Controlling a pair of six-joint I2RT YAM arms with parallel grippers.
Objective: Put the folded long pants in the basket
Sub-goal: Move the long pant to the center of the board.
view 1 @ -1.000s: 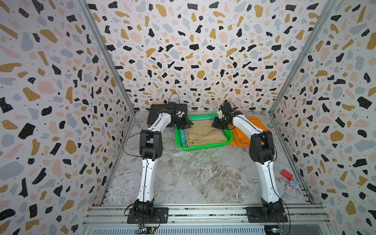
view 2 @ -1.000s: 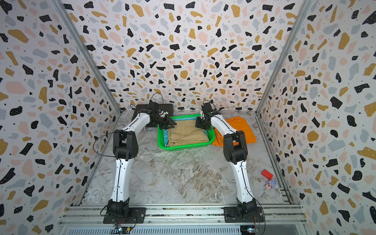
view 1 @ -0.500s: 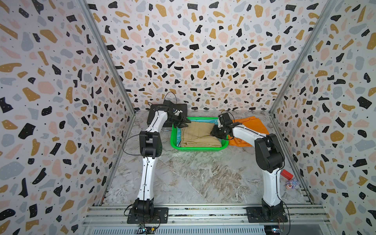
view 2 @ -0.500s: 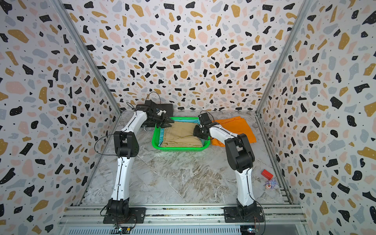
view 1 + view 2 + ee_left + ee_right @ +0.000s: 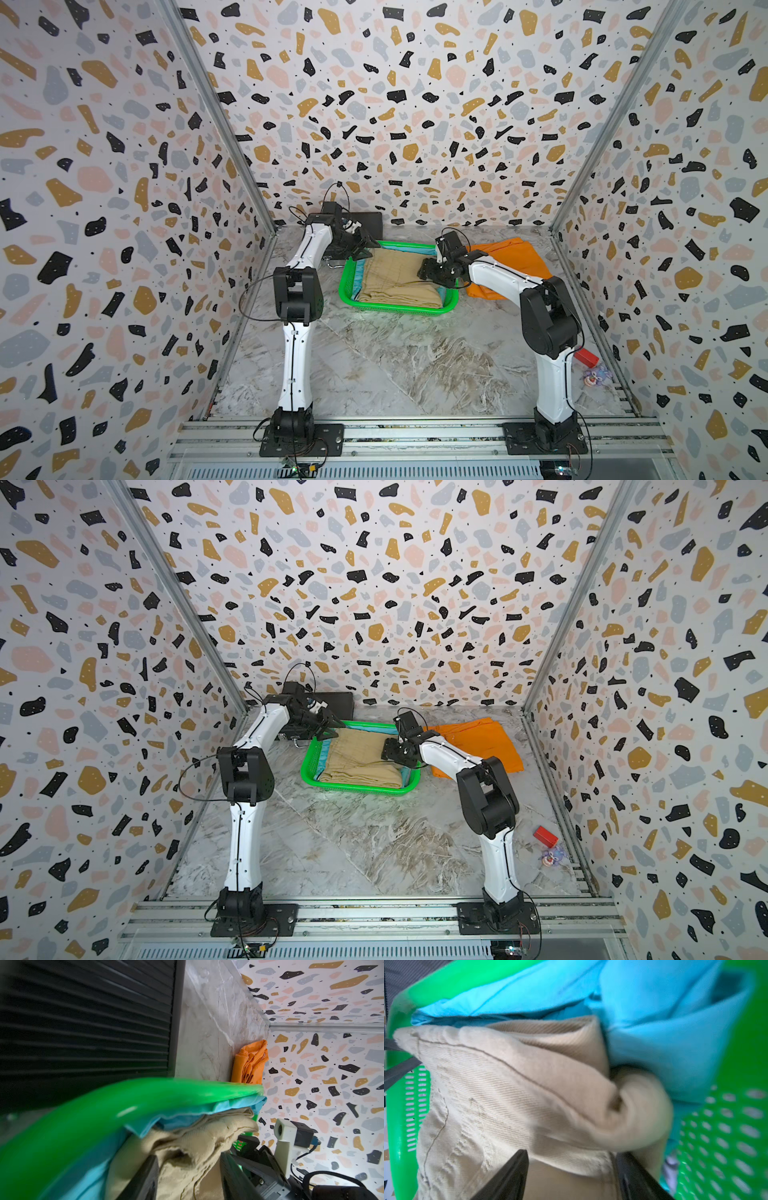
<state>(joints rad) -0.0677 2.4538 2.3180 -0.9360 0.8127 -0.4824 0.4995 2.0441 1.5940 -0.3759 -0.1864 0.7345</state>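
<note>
At the basket, left and right jaws apart astride khaki pants, apparently unclamped.

- No text, label, brand, number or sign can be read in any view.
- The small red block at the lower right of a top view is too small to tell whether it bears any print.
</note>
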